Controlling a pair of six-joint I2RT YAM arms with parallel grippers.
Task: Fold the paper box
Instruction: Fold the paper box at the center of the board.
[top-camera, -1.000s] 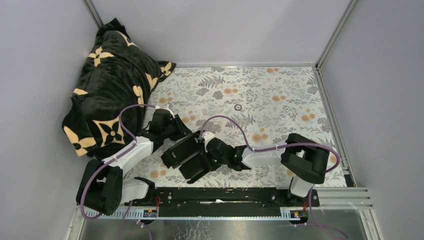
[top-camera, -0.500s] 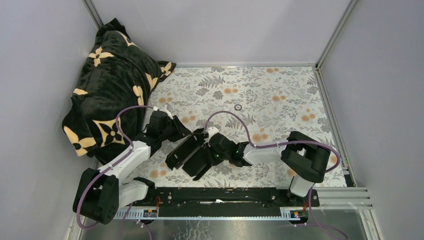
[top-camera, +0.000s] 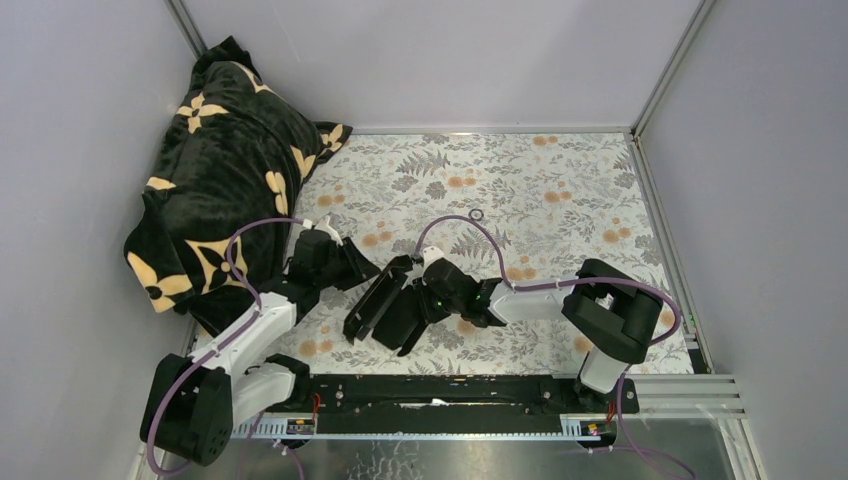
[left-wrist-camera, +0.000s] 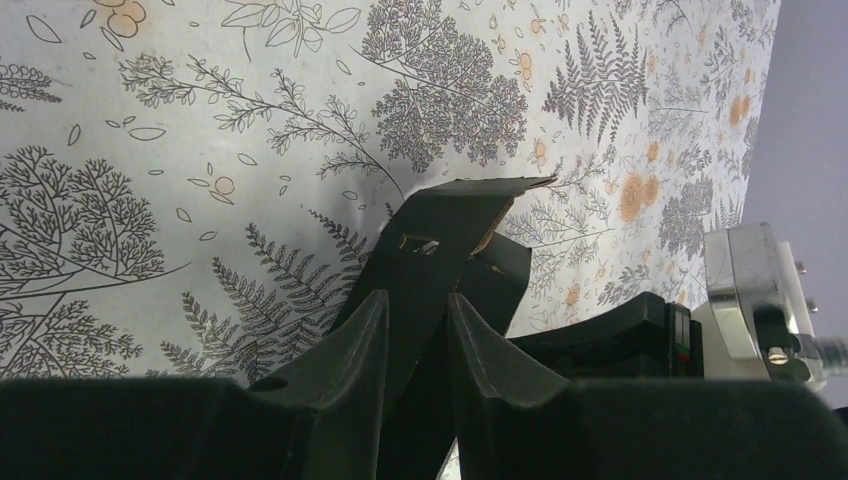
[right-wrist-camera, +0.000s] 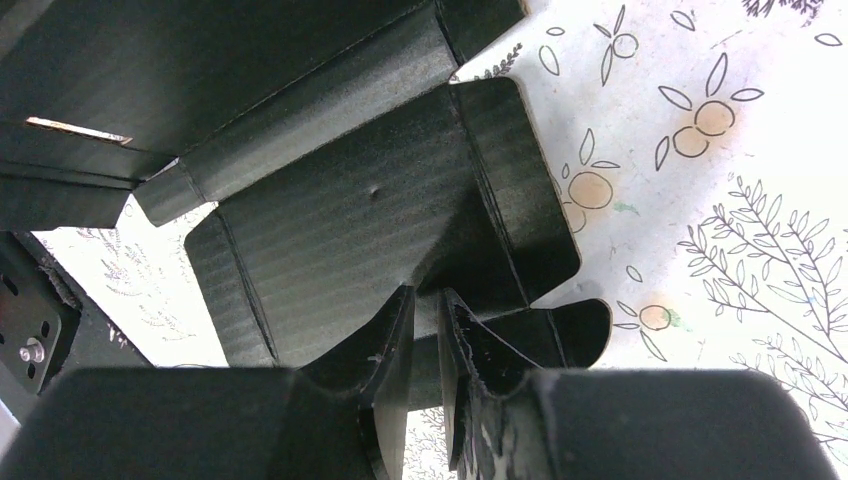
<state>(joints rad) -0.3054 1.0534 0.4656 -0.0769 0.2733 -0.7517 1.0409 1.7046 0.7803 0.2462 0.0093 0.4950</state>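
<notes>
top view: paper box (top-camera: 392, 305) on the floral table (top-camera: 560, 190), left gripper (top-camera: 362, 277) at its 10 o'clock, right gripper (top-camera: 428, 300) at 3. left wrist: narrow jaws empty, a box panel beyond them. right wrist: jaws nearly together, resting on a box panel.

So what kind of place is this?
Probably a robot test booth, not a home: plain grey walls, aluminium framing at the corners, and two arms bolted to a rail.
</notes>
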